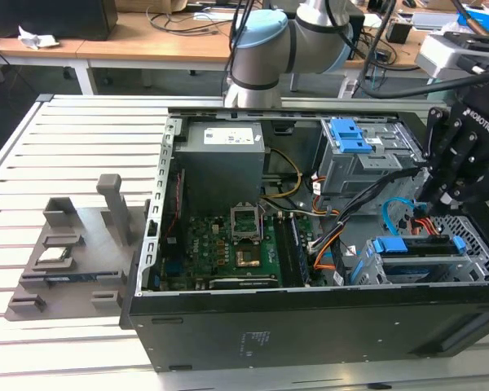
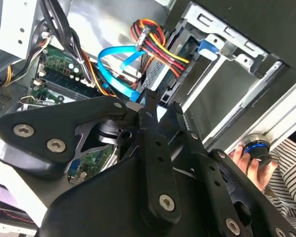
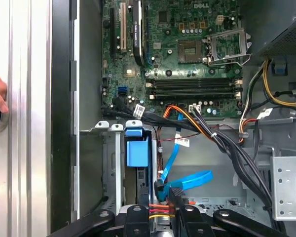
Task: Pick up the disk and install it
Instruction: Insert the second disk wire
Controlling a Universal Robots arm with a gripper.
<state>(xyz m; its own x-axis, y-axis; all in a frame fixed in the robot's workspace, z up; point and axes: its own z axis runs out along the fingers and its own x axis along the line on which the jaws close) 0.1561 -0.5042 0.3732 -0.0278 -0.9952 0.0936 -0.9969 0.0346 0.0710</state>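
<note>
Disk, a silver-grey metal drive seen edge-on with its bright blue plastic bracket point(image 1: 416, 244) uppermost, sits inside the lower grey metal drive cage point(image 1: 473, 265) at the front corner of the computer, towards the exterior view's right. In the first wrist view the blue bracket point(image 3: 137, 150) shows in the cage slot beside the case wall.

Everything rests on a ribbed aluminium tabletop point(image 1: 81, 138). On it lies the open black tower computer case point(image 1: 269, 334), and to the exterior view's left a grey plastic fixture tray point(image 1: 73, 244). A silver and pale-blue robot arm point(image 1: 261, 49) rises behind the case. Inside are a grey power supply box point(image 1: 224, 163), a green motherboard point(image 1: 228, 244), and an upper grey metal cage with a blue plastic latch point(image 1: 350, 138).

The black end effector point(image 1: 428, 194) hangs over the lower cage, just above the disk. Both wrist views put the tip point(image 3: 160, 215) point(image 2: 162, 106) next to a bundle of red, yellow and orange wires point(image 2: 158, 47) and a flat blue cable point(image 3: 187, 180). It is open.

A person's hand point(image 2: 246, 160) rests on a round blue-lit button point(image 2: 256, 146) outside the case.
</note>
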